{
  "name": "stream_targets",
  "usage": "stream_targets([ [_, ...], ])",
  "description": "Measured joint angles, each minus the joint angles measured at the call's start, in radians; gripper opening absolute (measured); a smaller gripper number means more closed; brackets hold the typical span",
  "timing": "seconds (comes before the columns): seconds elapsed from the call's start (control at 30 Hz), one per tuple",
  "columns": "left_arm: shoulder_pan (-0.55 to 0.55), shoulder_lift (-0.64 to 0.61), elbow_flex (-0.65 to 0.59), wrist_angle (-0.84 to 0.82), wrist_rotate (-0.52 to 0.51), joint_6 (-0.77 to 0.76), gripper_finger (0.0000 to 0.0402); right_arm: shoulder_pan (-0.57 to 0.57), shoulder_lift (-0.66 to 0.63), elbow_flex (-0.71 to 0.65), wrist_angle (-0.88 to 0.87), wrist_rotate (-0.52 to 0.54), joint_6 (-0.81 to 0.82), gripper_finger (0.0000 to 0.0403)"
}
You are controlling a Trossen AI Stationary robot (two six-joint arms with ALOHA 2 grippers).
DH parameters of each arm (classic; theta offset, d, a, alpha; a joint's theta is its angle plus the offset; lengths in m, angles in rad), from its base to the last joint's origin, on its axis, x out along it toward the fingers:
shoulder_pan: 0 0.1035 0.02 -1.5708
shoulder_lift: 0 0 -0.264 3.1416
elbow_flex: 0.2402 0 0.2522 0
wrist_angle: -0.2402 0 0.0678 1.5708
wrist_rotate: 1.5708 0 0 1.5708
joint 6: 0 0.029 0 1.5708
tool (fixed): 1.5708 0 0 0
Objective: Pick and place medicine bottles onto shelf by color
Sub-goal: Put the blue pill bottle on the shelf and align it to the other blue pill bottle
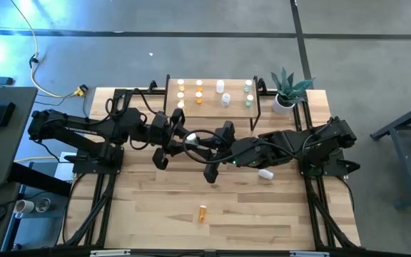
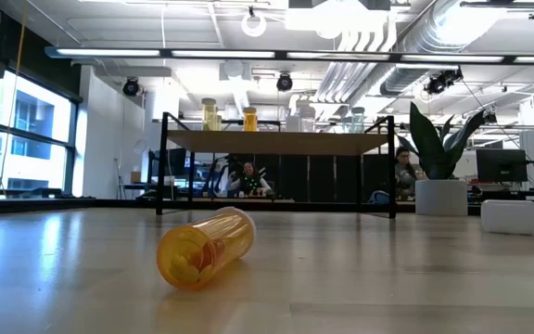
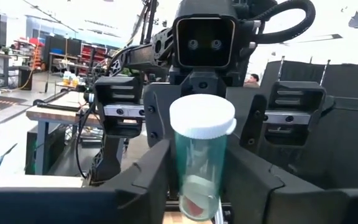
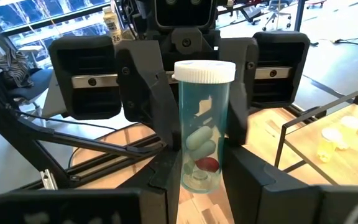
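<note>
an open workshop hall around a wooden table

the grey concrete floor (image 1: 377, 64) fills the upper part of the high view, crossed by dark seams. a yellow cable (image 1: 45, 82) runs in at the upper left. in the low view, tall windows (image 2: 21, 139) stand at the left edge, white ducts and pipes (image 2: 387, 37) cross the ceiling at the upper right, and long strip lights (image 2: 248, 54) hang across the top. a potted plant (image 2: 438, 162) sits at the right, with a person (image 2: 404, 172) seated beyond it.

Wrist cameras face each other, seemingly close.
</note>
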Motion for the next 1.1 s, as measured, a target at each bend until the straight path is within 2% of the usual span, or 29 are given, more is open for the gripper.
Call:
stream_targets([
  [0.23, 0.000, 0.001, 0.000, -0.002, 0.000, 0.024, 0.0076, -0.002, 0.000, 0.000, -0.020, 0.002, 0.007, 0.0087],
  [0.57, 0.000, 0.002, -0.001, -0.007, -0.004, 0.026, 0.0082, -0.002, 0.000, 0.000, -0.042, 0.000, 0.034, 0.0090],
  [0.87, 0.001, 0.002, -0.001, -0.032, -0.008, 0.084, 0.0083, -0.002, 0.000, 0.000, -0.064, -0.019, 0.037, 0.0162],
  [1.1, 0.001, 0.002, -0.002, -0.143, -0.106, 0.157, 0.0083, -0.012, -0.045, 0.000, -0.213, -0.021, 0.046, 0.0188],
])
